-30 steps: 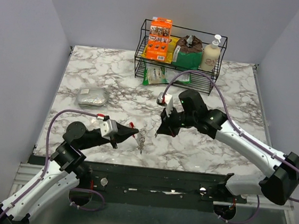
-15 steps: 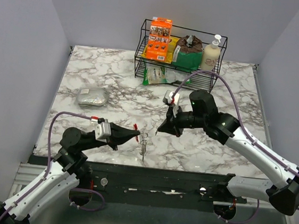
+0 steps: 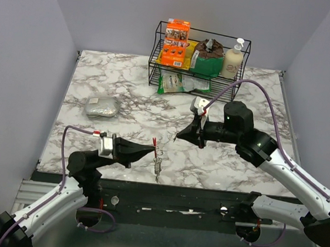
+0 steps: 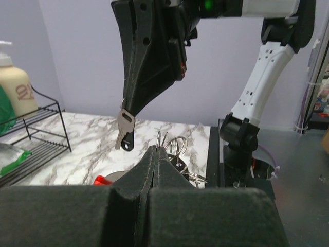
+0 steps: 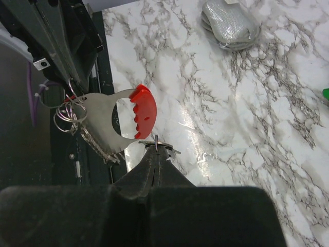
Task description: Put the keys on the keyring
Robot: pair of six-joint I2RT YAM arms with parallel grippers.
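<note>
My left gripper [image 3: 151, 152] is shut on the wire keyring [image 4: 176, 144], held above the table's front edge. A flat silver tag with a red end [image 5: 119, 121] and a short chain with small metal pieces [image 3: 157, 166] hang from the ring. My right gripper [image 3: 179, 138] is shut on one slim silver key [image 4: 123, 128] and a black piece with a hole, which hang from its tips just right of and beyond the ring, apart from it. In the right wrist view the key shows edge-on at the fingertips [image 5: 159, 147]. I cannot tell whether other keys are on the ring.
A black wire rack [image 3: 156, 69] at the back holds an orange box [image 3: 176, 42], a green bag [image 3: 207, 60] and a pump bottle [image 3: 233, 60]. A grey pouch [image 3: 101, 107] lies at the left of the marble table [image 3: 255, 103].
My left gripper has lifted the keyring so it dangles over the front edge. My right arm has risen with the key.
</note>
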